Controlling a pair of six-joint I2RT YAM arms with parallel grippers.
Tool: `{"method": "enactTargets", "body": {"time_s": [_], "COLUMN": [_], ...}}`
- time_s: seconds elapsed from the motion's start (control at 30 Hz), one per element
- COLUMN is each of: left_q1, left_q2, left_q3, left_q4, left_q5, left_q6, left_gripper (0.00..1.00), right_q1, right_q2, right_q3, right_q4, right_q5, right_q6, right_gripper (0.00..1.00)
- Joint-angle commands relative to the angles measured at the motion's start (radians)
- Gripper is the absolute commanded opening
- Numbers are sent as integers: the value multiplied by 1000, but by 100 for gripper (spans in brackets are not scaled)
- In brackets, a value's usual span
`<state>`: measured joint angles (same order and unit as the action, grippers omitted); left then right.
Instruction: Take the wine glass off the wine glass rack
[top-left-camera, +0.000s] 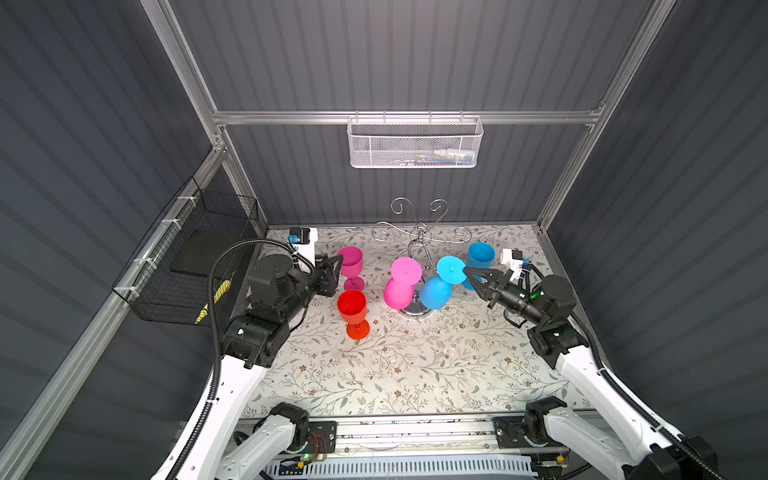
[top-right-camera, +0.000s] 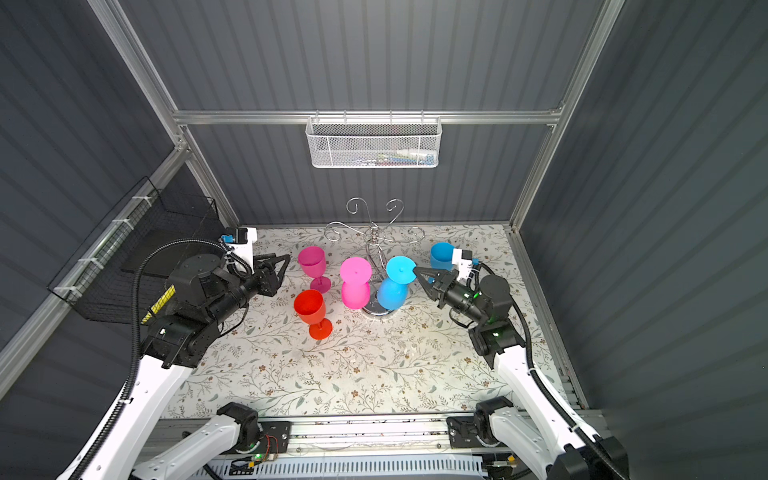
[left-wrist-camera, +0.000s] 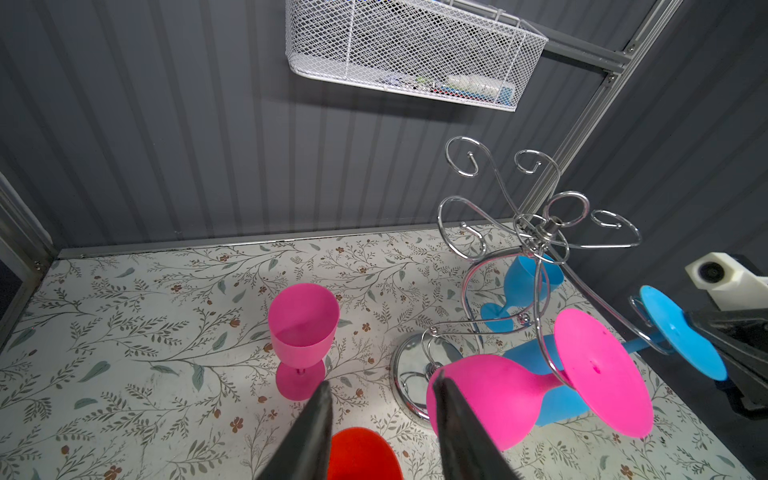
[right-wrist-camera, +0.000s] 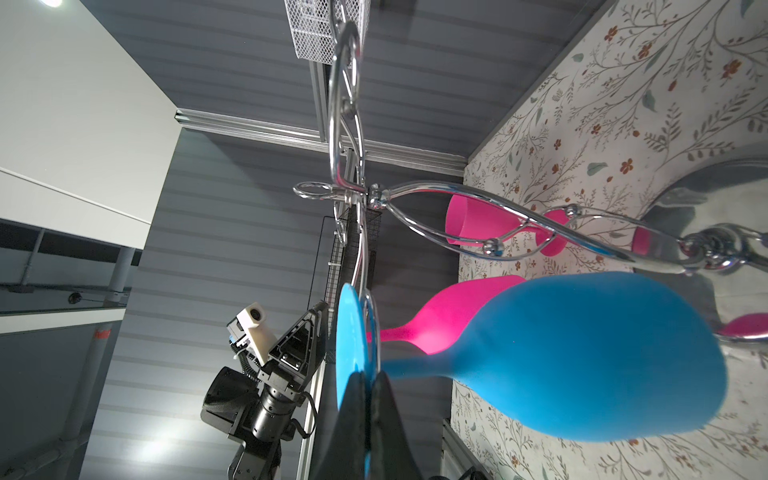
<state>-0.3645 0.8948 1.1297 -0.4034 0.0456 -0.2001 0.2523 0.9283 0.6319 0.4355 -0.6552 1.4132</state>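
R claw (top-left-camera: 466, 271) pinched shut on foot disc of blue wine glass (top-left-camera: 435, 291), which hangs bowl-down on rack (top-left-camera: 420, 235), mid table (top-left-camera: 415, 365). I judge it light, stiff plastic w/ matte skin. Thin disc may pivot in grip, so stem is prob the safer hold. L claw (top-left-camera: 337, 262) part open, empty, beside standing pink glass (top-left-camera: 351, 262).

The front half of the table (top-left-camera: 415, 374) is open for passage. Left of the wine glass rack (top-left-camera: 422, 237) stand a magenta glass (top-left-camera: 351, 259) and a red glass (top-left-camera: 352, 307). The hanging pink glass (top-left-camera: 398, 293) and hanging blue glass (top-left-camera: 435, 293) fill its front; a standing blue glass (top-left-camera: 481, 254) is at its right.
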Motion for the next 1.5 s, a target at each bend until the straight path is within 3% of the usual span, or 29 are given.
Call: {"method": "enactTargets", "body": {"time_s": [0.0,0.2,0.5,1.0,1.47], "left_q1": [6,6,6,5,6], "left_q2": [-11,-7,-15,-19,-33], "left_q3": [12,12,-13,-18,-19], "left_q4": [-11,-12,-5,-14,-40], "left_q5": [7,8,4,-7,-21], "left_q6": [1,2,1,14,26], "left_gripper": [42,42,42,42,42], "right_q1": [5,6,7,78,122], "right_q2": [-17,-5,-41,19,82], "right_q3": [78,157,150,216,409], "right_q4": [-16,-101,-224,-256,-557], "right_q5": [12,7,22,58,127], "right_q6": [1,-44,-89,-112,-207], "right_gripper": [0,0,0,0,0]}}
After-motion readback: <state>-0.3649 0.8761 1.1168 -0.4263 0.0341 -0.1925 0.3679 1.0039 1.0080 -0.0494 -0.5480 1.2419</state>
